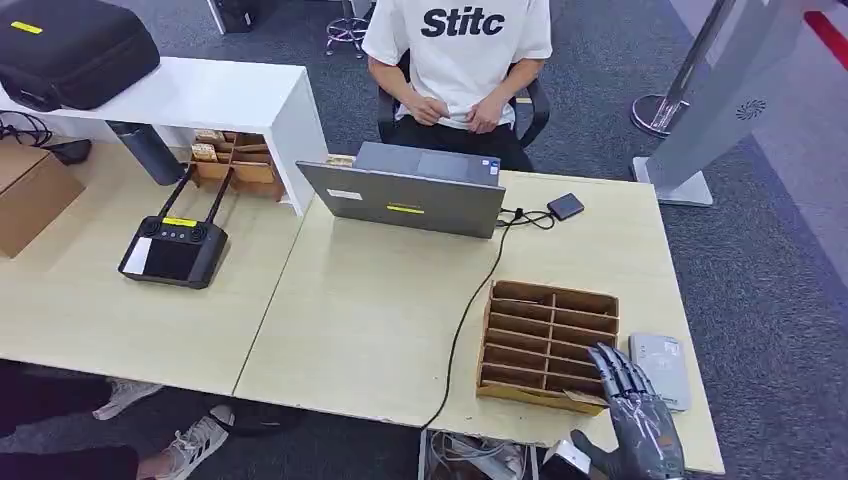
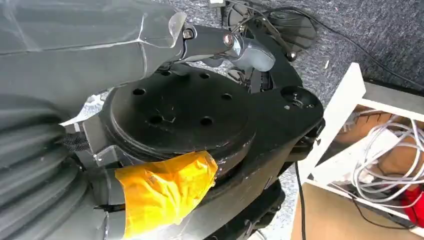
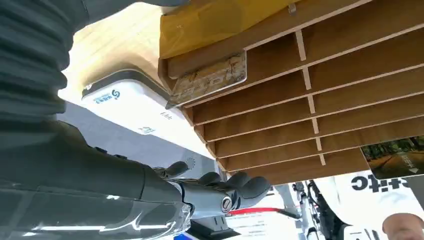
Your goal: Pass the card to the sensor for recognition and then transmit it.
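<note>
Meanwhile, the robot's empty, spread right hand (image 1: 632, 400) hovers just right of the patterned card (image 3: 210, 78) slotted in the wooden divided tray's (image 1: 548, 345) near compartment.

We see a pale wooden table (image 1: 360, 320) bearing a laptop (image 1: 405, 195) far, a slotted wooden card rack (image 1: 545, 345) near right, and a white sensor (image 1: 662, 370) beside it.

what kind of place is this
Probably an office or lab workspace: a seated person behind a laptop on light wooden desks, grey carpet, and a remote controller. The robot's right hand hovers by a wooden card rack.
</note>
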`<action>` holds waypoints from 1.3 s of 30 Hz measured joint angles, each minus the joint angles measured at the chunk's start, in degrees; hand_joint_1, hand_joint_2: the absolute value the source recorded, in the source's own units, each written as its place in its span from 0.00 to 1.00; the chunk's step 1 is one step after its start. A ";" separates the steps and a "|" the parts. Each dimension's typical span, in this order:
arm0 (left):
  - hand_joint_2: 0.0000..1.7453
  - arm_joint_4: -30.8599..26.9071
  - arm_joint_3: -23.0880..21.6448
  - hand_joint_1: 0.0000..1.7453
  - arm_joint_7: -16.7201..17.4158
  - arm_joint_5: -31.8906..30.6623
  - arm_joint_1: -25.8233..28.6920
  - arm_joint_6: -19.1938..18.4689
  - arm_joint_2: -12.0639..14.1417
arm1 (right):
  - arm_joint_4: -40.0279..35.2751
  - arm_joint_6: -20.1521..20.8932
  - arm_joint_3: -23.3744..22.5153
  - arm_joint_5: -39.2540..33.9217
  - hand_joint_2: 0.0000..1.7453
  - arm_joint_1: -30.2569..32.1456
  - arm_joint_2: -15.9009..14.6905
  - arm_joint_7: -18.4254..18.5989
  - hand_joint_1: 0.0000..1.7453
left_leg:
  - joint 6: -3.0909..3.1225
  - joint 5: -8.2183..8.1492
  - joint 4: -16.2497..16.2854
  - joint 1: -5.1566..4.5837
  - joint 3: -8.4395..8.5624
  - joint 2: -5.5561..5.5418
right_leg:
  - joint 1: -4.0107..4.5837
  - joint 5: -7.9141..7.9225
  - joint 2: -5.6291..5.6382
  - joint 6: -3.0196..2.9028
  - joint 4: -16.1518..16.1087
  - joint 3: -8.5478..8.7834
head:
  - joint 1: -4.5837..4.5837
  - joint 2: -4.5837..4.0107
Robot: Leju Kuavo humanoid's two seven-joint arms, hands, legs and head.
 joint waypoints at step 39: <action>1.00 0.00 0.02 0.00 0.15 -0.83 0.07 0.00 0.24 | 2.36 -0.09 -1.09 0.83 1.00 -0.98 0.87 -0.33 1.00 | 0.00 0.00 0.00 0.00 0.00 -0.01 | 0.00 0.00 -0.01 0.00 0.00 0.00 | 0.00 0.00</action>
